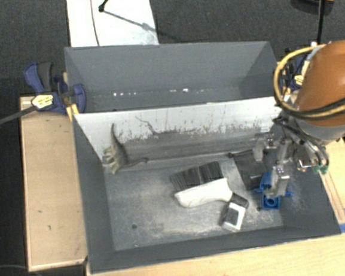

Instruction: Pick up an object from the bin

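The tool (pixel 277 185) hangs low at the right end of the bin (pixel 144 224), just over a small blue plastic piece (pixel 270 202); whether it is released or clenched I cannot tell. The piece looks light, stiff and smooth, so it is probably best pinched across its narrow body.

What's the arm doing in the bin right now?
The arm reaches in from the right, and its gripper is down at the right side of the bin, right over a small blue object. Whether it has hold of it cannot be told. To its left lie a small grey-and-white box, a white curved piece and a dark ribbed piece.
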You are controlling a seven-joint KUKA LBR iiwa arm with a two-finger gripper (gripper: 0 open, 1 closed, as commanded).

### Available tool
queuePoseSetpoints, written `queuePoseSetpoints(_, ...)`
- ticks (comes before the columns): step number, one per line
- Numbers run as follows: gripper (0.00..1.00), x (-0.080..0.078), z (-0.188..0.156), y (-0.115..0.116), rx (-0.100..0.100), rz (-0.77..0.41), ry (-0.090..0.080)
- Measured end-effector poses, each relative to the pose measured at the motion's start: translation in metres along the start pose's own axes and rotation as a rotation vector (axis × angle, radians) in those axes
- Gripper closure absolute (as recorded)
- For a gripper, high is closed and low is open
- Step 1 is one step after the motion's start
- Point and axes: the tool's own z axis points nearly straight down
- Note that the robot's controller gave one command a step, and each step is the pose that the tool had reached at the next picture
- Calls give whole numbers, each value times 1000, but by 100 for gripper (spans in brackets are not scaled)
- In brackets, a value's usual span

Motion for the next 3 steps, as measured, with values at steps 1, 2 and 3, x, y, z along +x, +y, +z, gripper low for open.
queuePoseSetpoints(1,0,-1,-4,0,1,-2,-9)
queuePoseSetpoints(2,0,-40,40,-4,2,-43,-16)
queuePoseSetpoints(3,0,-49,76,12,0,-4,-7)
